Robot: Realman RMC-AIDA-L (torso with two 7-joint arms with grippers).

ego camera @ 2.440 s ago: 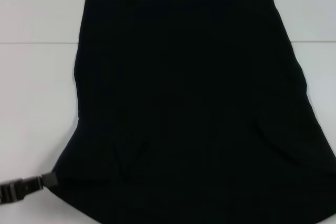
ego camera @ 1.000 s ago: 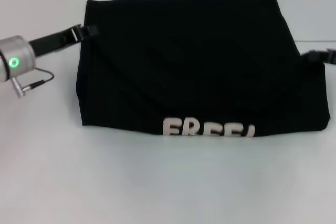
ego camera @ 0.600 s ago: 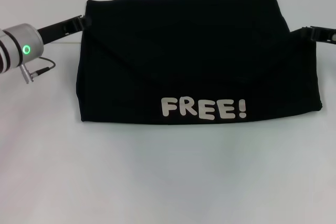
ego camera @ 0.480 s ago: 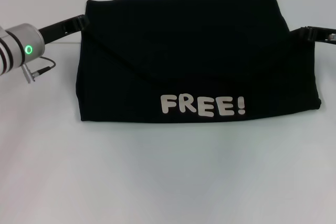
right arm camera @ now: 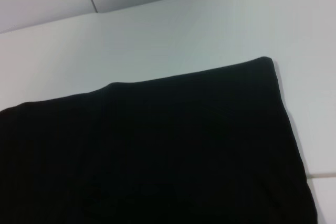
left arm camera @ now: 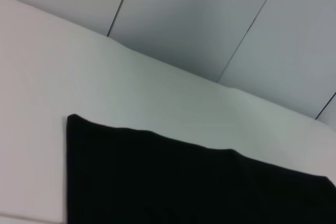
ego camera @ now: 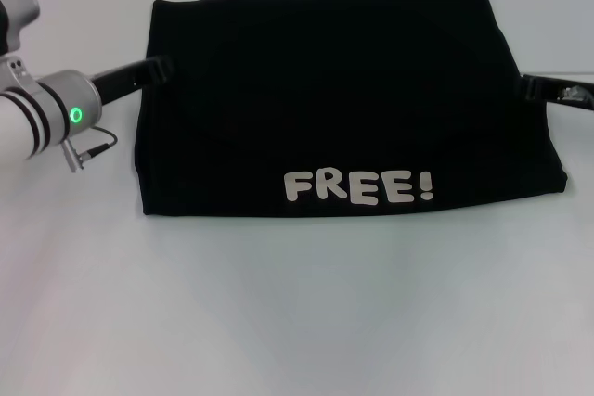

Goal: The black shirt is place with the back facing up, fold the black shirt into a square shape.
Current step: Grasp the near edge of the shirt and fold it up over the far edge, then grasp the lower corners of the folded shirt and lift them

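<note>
The black shirt lies folded flat on the white table, wider than deep. Its white lettering "FREE!" faces up along the near edge. My left gripper is at the shirt's left edge, about midway along that side, with its silver wrist and green light farther left. My right gripper is at the shirt's right edge, with the arm running out of view to the right. The left wrist view shows a corner of the black shirt on the table. The right wrist view shows the black shirt too. Neither wrist view shows fingers.
A thin seam line crosses the white tabletop behind the left arm. A pale panelled wall stands behind the table's far edge. Bare table surface stretches in front of the shirt.
The shirt's near half was folded over onto the far half, turning the lettering up. In the last half second both grippers slid nearer to me along the shirt's sides; the upper layer's far edge moved with them.
</note>
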